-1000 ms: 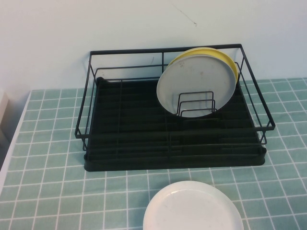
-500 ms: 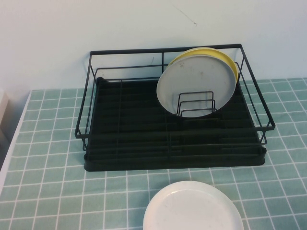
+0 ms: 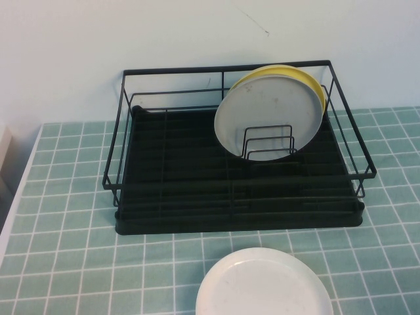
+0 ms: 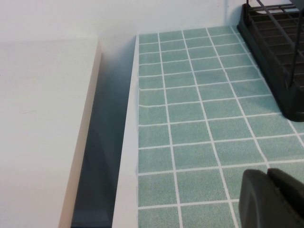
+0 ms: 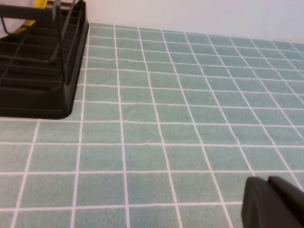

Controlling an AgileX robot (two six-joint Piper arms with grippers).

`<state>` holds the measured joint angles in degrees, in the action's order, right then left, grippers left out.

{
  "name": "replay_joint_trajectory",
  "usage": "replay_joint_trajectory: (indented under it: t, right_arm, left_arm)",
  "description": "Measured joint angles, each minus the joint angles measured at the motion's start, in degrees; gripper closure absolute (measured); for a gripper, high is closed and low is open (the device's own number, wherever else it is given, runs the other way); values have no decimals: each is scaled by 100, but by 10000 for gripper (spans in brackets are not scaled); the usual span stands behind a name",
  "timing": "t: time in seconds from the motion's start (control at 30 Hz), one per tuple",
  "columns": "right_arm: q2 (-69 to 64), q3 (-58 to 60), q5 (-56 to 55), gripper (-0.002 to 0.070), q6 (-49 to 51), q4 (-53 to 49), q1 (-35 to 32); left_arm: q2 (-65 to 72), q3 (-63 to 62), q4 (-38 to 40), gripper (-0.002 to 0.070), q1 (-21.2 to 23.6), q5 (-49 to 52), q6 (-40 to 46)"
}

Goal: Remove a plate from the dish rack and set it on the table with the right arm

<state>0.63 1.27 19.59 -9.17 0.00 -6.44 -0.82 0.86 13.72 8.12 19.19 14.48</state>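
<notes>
The cream-white plate (image 3: pixel 264 283) lies flat on the mint-green tiled table (image 3: pixel 65 197), in front of the black wire dish rack (image 3: pixel 236 157) and partly cut off by the near edge of the high view. Neither arm shows in the high view. My left gripper (image 4: pixel 268 173) is shut and empty, above bare tiles beside the rack's left end (image 4: pixel 280 57). My right gripper (image 5: pixel 267 183) is shut and empty, above bare tiles to the right of the rack's corner (image 5: pixel 42 80).
A grey plate (image 3: pixel 269 115) stands upright in the rack's right half against wire dividers, with a yellow plate (image 3: pixel 308 79) behind it. A white counter (image 4: pixel 42 133) and a dark gap lie beyond the table's left edge. A pale wall stands behind the rack.
</notes>
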Motion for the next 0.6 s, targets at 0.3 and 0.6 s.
replay_joint_trajectory:
  t: [0.3,0.6]
  right_arm:
    - [0,0,0,676,0,0,0]
    - [0,0,0,676,85,0,0]
  left_arm:
    - [0,0,0,678,0,0,0]
    - [0,0,0,678,0,0,0]
